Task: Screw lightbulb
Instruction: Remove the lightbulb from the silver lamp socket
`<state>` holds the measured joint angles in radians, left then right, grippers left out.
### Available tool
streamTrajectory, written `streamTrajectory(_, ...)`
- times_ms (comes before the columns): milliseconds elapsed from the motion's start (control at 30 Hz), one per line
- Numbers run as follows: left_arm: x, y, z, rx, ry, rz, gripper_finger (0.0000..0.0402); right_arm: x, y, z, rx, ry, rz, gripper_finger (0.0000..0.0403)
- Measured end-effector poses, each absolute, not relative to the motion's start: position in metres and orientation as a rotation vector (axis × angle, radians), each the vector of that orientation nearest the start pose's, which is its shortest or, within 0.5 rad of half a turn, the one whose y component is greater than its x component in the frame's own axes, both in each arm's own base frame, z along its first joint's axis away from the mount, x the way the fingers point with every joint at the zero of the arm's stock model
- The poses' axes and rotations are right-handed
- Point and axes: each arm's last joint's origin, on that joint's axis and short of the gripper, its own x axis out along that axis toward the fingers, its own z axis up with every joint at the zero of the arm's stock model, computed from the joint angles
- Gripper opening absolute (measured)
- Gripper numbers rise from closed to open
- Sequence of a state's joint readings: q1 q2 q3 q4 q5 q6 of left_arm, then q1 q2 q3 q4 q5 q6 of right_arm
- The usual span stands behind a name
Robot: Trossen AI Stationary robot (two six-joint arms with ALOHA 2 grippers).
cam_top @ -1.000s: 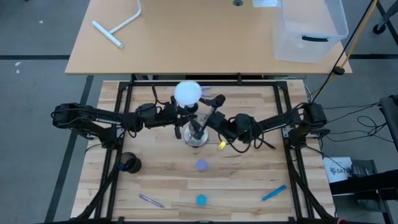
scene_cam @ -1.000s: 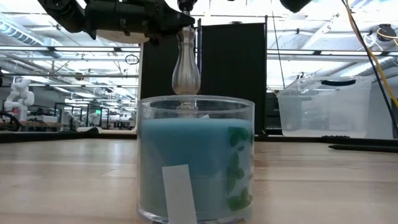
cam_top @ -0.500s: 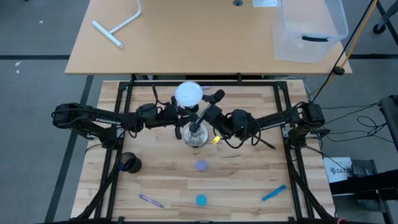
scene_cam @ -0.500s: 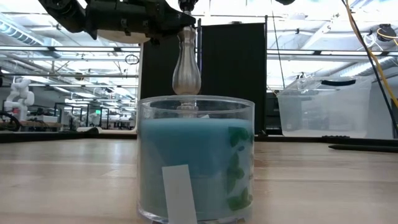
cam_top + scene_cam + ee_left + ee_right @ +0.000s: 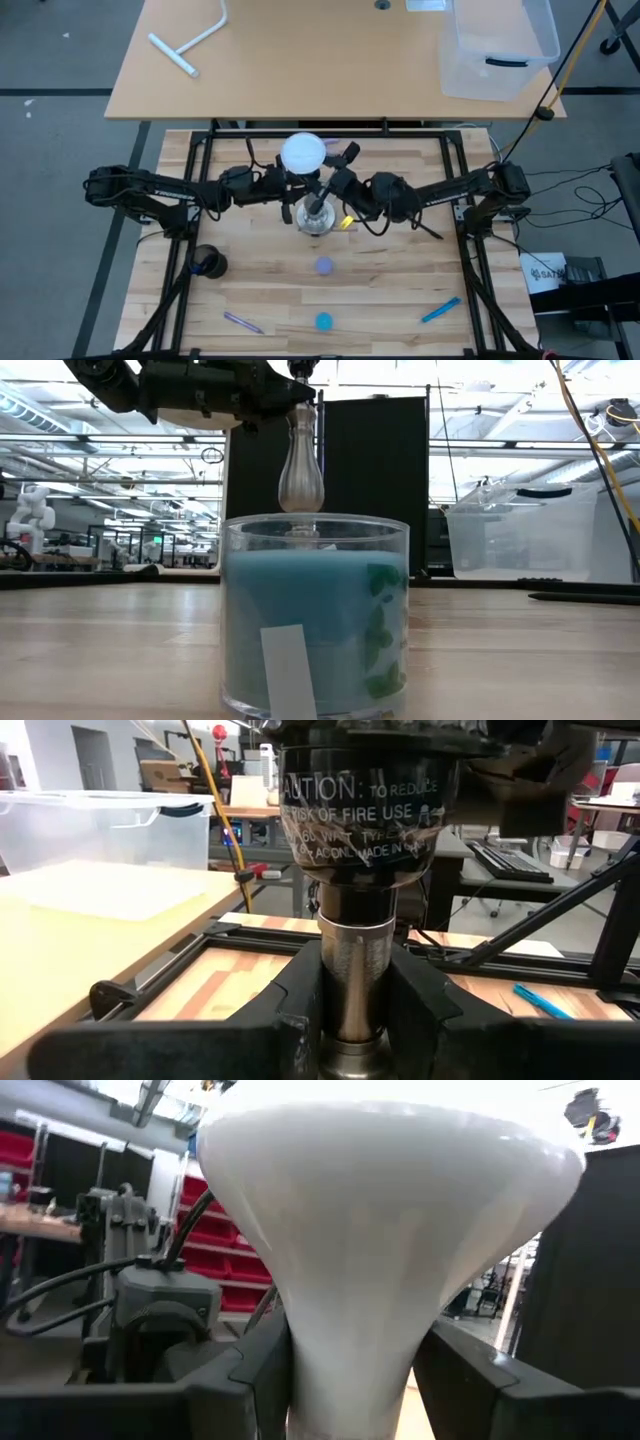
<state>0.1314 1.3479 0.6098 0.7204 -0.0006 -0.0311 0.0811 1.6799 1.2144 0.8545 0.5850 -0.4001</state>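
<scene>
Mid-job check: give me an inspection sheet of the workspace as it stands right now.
Surface: wooden slat table, black frame.
Job's things: white frosted globe lightbulb sits atop the silvery socket stand; its neck runs down between the right gripper's fingers.
Clutter: blue candle jar, purple disc, blue disc, blue pen, purple pen, dark cup.
Grippers: left gripper shut on the stand's post below the black socket; right gripper around the bulb's neck, contact unclear.
Cables: black leads beside the table.
Surroundings: tan desk with clear plastic bin and white T-shaped tube.
</scene>
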Motion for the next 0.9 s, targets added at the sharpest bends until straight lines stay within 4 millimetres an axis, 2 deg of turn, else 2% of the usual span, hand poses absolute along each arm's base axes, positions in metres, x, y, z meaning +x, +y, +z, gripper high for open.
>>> streamTrajectory(433, 0.278, 0.035, 0.238, -0.026, 0.021, 0.086, 0.0076, 0.362, -0.015, 0.359, -0.18, -0.166, -0.29, 0.0159)
streamTrajectory(900, 0.277, 0.032, 0.238, -0.016, 0.026, -0.032, 0.0076, 0.357, -0.05, 0.359, -0.019, -0.15, 0.075, 0.0154)
